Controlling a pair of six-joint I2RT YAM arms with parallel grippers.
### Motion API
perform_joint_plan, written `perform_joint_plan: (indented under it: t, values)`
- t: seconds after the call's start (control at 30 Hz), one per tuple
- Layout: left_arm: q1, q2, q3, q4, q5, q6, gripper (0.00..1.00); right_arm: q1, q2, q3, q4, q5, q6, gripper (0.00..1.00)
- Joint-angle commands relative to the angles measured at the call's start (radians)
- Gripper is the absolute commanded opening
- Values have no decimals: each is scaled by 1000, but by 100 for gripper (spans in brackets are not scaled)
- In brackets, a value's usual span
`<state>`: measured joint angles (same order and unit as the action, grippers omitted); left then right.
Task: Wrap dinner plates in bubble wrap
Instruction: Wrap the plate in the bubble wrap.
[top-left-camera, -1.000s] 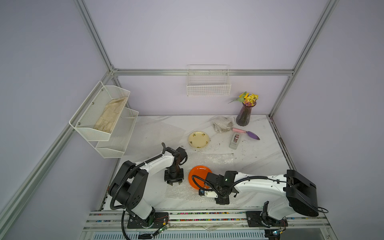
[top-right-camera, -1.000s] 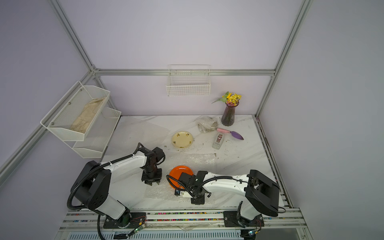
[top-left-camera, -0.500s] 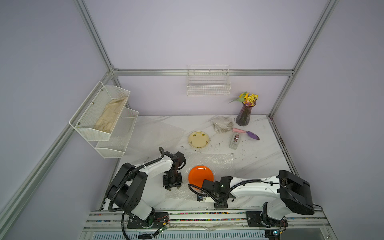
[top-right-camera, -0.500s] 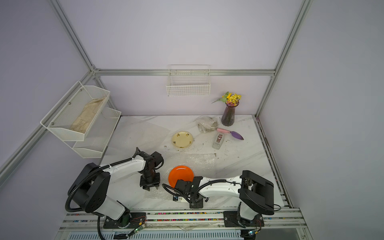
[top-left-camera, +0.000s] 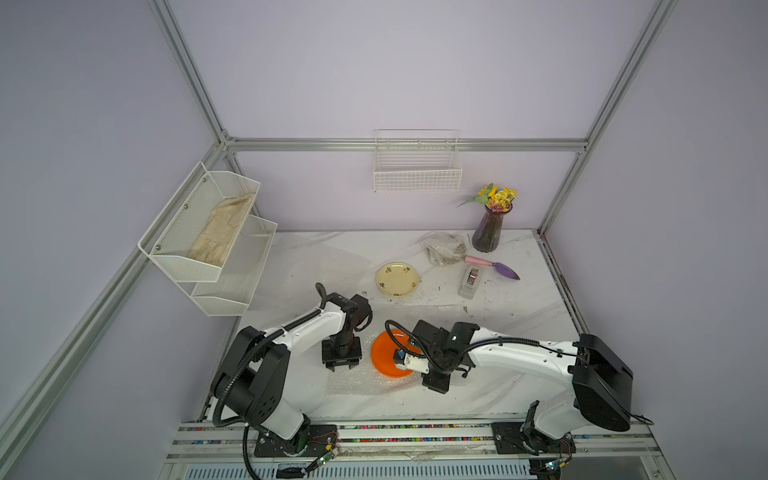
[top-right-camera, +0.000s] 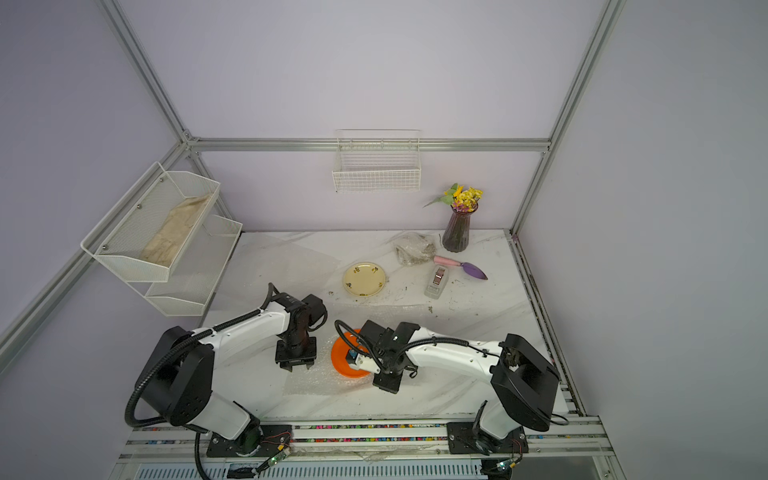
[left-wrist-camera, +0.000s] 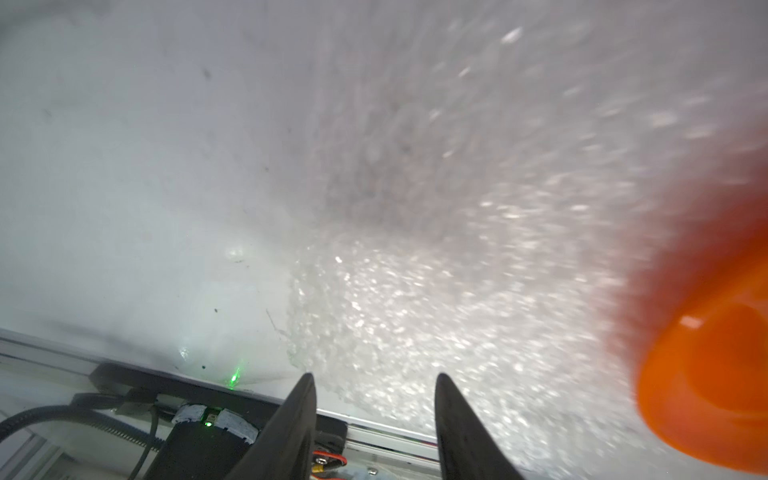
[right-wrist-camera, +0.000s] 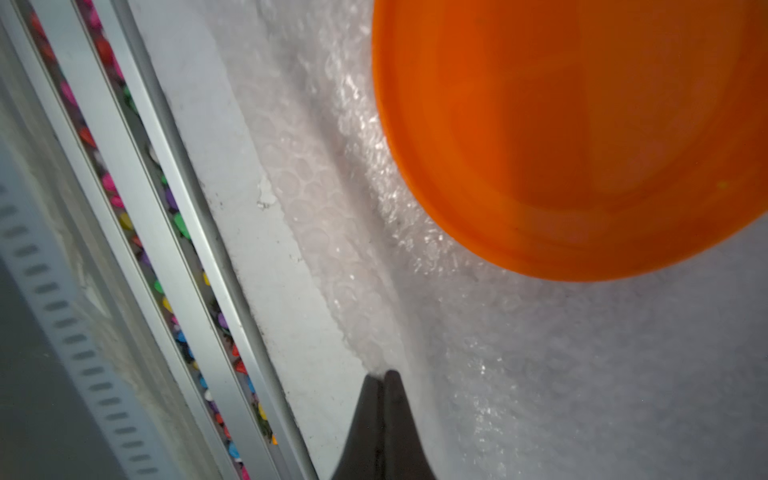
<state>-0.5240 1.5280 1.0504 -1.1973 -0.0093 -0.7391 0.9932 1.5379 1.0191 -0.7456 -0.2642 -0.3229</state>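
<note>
**Orange plate on the wrap, first fold barely begun**

A white marble table (top-left-camera: 528, 320) filled the floor of a lilac-walled cell. Near the table's front edge the orange plate (top-left-camera: 381, 358) lay face up and uncovered on a clear bubble wrap sheet (top-left-camera: 353, 384). Spare wrap showed in front of the orange plate and to its left.

The right gripper (right-wrist-camera: 384, 376) was down just in front of the orange plate, at the sheet's near edge. Its jaws were clenched tight together, and in the right wrist view they seemed to pinch that edge, which rose in a low ridge towards the plate. The left gripper (left-wrist-camera: 376, 386) hung just left of the orange plate over the wrap, jaws parted with nothing between them.

Behind the orange plate, towards the back wall, the cream plate (top-left-camera: 397, 279) with small dark marks sat unwrapped. Behind and left of the orange plate a second sheet (top-left-camera: 320, 266) lay flat and unused. Well behind and right of it sat a crumpled bubble-wrap bundle (top-left-camera: 444, 248); what it held could not be made out, though it may have been a plate already wrapped. A grey tape dispenser (top-left-camera: 469, 282) stood between that bundle and the orange plate.

By this showing, at most one plate was done. The orange plate was only at its first fold, with the covering and tucking all to come. The cream plate had not been started.
</note>
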Motion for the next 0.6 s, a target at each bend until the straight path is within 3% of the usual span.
perform_joint_plan:
  t: [0.0,0.23,0.43,0.57]
  values:
    - [-7,-56,180,-22,16,75,44,-93,35,18,-16,-226,93,0]
    - [-83,-68,207,128,253,114,38,-272,95,-17,108,-387,379,0]
    - [-251,34,297,192,325,55,34,-399,96,-126,295,-452,711,0]
    - [-297,103,355,184,341,97,34,-423,111,-142,312,-405,827,0]
